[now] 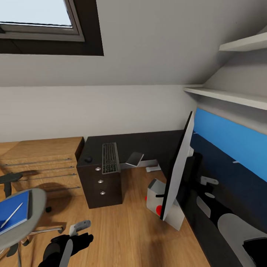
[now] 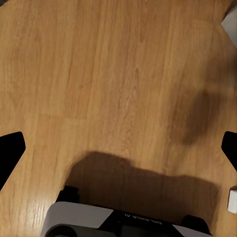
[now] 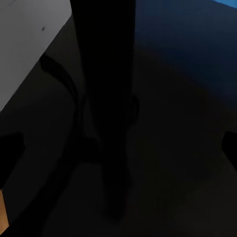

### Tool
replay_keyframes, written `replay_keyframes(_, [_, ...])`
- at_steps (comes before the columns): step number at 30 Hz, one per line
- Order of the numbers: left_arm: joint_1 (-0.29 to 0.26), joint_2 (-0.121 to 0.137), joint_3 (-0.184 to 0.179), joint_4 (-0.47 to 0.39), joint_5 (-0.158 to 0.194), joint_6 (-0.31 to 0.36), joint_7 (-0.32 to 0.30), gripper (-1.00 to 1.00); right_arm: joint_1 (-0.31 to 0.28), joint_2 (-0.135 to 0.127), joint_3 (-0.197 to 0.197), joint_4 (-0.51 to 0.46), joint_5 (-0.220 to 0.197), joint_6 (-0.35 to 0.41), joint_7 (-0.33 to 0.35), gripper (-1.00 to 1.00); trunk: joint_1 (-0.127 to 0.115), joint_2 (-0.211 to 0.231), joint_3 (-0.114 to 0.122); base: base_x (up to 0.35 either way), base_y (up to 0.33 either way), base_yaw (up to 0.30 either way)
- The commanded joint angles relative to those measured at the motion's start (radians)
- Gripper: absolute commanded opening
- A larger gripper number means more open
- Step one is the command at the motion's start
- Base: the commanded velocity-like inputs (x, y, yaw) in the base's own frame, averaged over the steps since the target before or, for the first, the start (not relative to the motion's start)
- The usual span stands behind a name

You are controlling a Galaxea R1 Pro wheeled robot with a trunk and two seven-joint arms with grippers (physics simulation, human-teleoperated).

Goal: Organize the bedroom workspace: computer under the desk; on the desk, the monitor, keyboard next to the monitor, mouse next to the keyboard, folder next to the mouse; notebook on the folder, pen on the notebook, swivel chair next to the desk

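The black desk (image 1: 148,146) runs along the back wall and the right side. On it lie the keyboard (image 1: 110,158), the small black mouse (image 1: 88,160) to its left and the grey notebook (image 1: 135,158) to its right. The monitor (image 1: 178,168) stands edge-on on the right wing, above the silver computer (image 1: 164,205) on the floor. At lower left the swivel chair (image 1: 35,202) carries the blue folder (image 1: 15,215) with the pen (image 1: 11,216) on it. My left gripper (image 1: 72,241) (image 2: 118,148) hangs open over bare floor. My right gripper (image 3: 118,148) is open near the monitor's thin stand (image 3: 106,98).
A light wooden drawer chest (image 1: 40,163) stands left of the desk's black drawer unit (image 1: 101,185). White shelves (image 1: 230,97) and a blue wall panel (image 1: 230,139) sit above the right wing. Wooden floor (image 1: 126,226) lies between chair, drawers and computer.
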Motion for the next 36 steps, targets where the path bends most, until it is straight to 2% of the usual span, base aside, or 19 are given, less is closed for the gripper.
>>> replay_keyframes(1, [0.000, -0.001, 0.001, -0.001, 0.011, 0.004, 0.008, 1.00, -0.001, -0.001, 0.009, 0.000, -0.009, -0.004, -0.005, 1.00, 0.004, -0.008, -0.005, 0.000, 0.000, 0.000])
replay_keyframes(29, [-0.001, 0.000, 0.001, -0.001, 0.010, 0.004, 0.010, 1.00, -0.001, 0.003, 0.010, -0.001, -0.009, -0.004, -0.005, 1.00, 0.111, -0.204, -0.092, 0.000, 0.000, 0.000])
replay_keyframes(36, [-0.001, 0.000, 0.001, -0.001, 0.010, 0.004, 0.010, 1.00, -0.001, 0.004, 0.010, 0.000, -0.009, -0.005, -0.005, 1.00, 0.111, -0.204, -0.092, 0.000, 0.000, 0.089])
